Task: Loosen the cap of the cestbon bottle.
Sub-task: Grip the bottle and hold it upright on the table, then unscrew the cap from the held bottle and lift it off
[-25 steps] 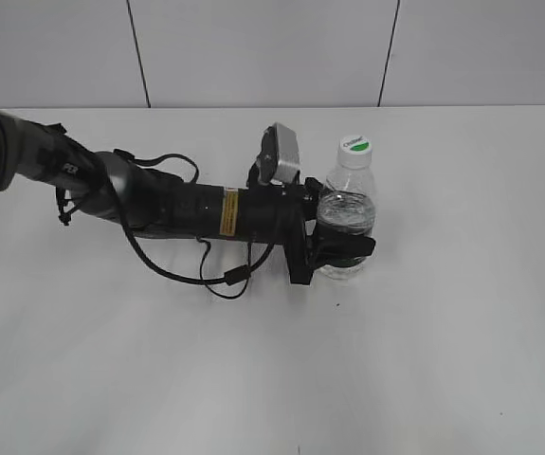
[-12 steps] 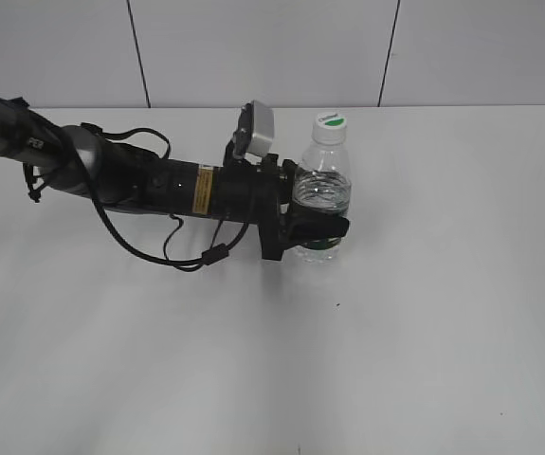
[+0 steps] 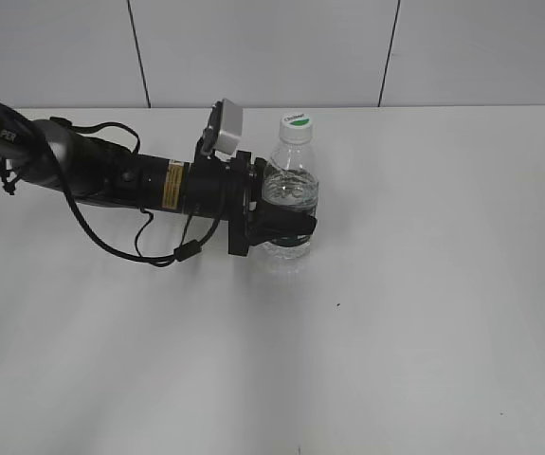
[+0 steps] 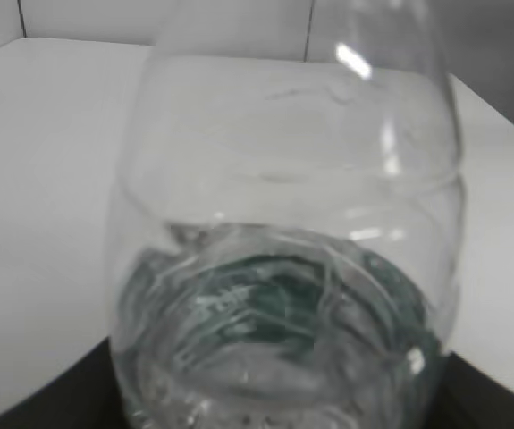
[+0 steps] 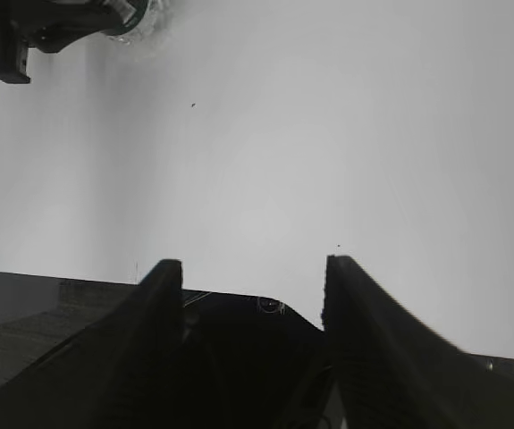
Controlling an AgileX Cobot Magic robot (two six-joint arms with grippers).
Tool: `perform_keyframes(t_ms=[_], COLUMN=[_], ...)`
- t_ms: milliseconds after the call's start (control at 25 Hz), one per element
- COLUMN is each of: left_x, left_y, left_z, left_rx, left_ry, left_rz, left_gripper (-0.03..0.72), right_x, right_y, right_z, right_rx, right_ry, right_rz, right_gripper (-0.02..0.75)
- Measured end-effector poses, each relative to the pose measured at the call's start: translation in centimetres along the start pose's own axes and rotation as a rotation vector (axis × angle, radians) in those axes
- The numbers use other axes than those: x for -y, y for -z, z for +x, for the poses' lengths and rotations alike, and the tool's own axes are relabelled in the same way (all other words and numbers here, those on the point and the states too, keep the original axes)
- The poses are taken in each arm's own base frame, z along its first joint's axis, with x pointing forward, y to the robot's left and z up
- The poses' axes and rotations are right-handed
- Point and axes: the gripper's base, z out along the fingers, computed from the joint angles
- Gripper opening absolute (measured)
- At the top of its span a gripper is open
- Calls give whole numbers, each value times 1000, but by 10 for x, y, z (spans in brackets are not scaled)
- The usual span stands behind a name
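Note:
The cestbon bottle [image 3: 290, 194] stands upright on the white table, clear with a dark green label band low on its body. Its white cap [image 3: 296, 122] with a green mark sits on top. My left gripper [image 3: 286, 230] is shut on the bottle's lower body, reaching in from the left. In the left wrist view the bottle [image 4: 283, 268] fills the middle of the frame, and the dark jaws show at the bottom on either side of it. My right gripper [image 5: 252, 277] is open and empty, far from the bottle, which shows only as a sliver [image 5: 140, 20] at the top left of the right wrist view.
The left arm [image 3: 111, 175] with its loose cable [image 3: 158, 256] lies across the left of the white table [image 3: 424, 313]. A grey wall with dark seams [image 3: 386, 52] stands behind the table's far edge.
My left gripper has carried the bottle leftward and slightly toward the back of the table. The bottle stays upright in the grip.

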Motion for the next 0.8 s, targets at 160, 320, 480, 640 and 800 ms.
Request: perform_keyframes(t_ms=[160, 320, 480, 640, 800], left_x=[1, 0, 0, 0, 0], left_y=[-3, -3, -3, -3, -3], left_z=[12, 13, 13, 13, 13], left_rx=[16, 26, 27, 28, 28], left_ry=[31, 31, 31, 24, 22], left_rz=[9, 5, 5, 6, 5], left_gripper=[408, 408, 408, 408, 408], right_x=[-5, -16, -36, -50, -54], right_y=[-10, -27, -47, -67, -90], right_z=[-16, -35, -65, -102, -133], right_rx=[-41, -100, -132, -135, -148], right_ry=[16, 20, 38, 39, 0], right_rz=[-23, -51, -81, -99, -101], right_gripper=[389, 389, 389, 389, 389])
